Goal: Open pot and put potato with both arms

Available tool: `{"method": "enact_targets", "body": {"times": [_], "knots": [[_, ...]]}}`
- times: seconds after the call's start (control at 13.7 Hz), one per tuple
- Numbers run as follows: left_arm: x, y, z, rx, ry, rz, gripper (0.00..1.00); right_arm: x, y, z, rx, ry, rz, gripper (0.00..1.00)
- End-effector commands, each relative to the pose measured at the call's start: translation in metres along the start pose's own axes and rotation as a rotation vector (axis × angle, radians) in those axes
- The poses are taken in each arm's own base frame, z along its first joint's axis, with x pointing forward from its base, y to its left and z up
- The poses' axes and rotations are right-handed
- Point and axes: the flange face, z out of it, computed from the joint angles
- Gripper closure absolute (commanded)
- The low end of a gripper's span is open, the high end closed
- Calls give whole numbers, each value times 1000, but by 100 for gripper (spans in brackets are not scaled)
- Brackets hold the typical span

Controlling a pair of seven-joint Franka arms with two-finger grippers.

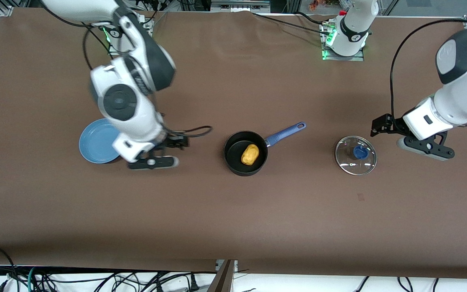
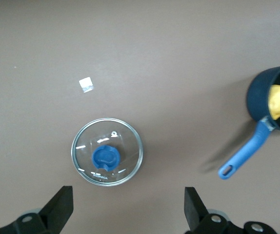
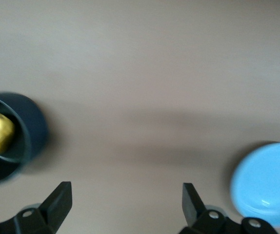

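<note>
Small round black saucepan with long blue handle [image 1: 246,153] sits mid-table, well in from every edge, uncovered. Yellow oval smooth-skinned potato [image 1: 250,154] lies inside it. Metal-rimmed glass lid with blue knob [image 1: 356,155] rests flat on the brown table surface [image 1: 233,219], beside the pot toward the left arm's end, well apart from it.

Left gripper [image 2: 128,207] hovers over the table near the lid, fingers spread, nothing between them. Right gripper [image 3: 125,207] hovers between the pot and a flat round blue plate [image 1: 97,141], fingers apart, empty. Judged from the layout, both task steps look done.

Handling, as judgement: potato likely light, firm, rounded, apt to roll; pinch across its short axis. Lid is glass, breakable, slick at the rim; the knob is the only sound hold. Pot looks stiff, steady; handle gives leverage.

Views: left wrist view shows a small pale scrap [image 2: 86,84] on the table near the lid, barely readable from the front. Right wrist view shows the plate empty on the part in view; the front view has the right arm covering part of it.
</note>
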Motion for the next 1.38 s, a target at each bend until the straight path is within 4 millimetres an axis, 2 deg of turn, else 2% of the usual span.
{"method": "enact_targets", "body": {"times": [0.0,0.15,0.29,0.51,0.66,0.73,0.87,1.02,1.31], "knots": [[-2,48,-28,57,-60,-65,0,-10,65,-33,-44,-41,-41,0],[-7,61,-46,91,-54,-114,0,-23,119,-69,-58,-54,-68,0],[-14,49,-55,105,-42,-163,0,-38,173,-103,-53,-44,-57,0],[-21,40,-64,111,-31,-186,0,-71,227,-131,-58,-82,42,0],[-19,40,-64,107,-26,-186,0,-91,233,-137,-67,-81,62,0],[-17,41,-62,108,-29,-183,0,-97,242,-137,-69,-72,64,0],[-17,38,-60,109,-36,-184,0,-101,244,-140,-61,-76,58,0],[-17,35,-61,109,-34,-186,0,-103,248,-159,-56,11,73,0],[-17,33,-61,109,-34,-186,0,-110,248,-162,-59,10,26,0]]}}
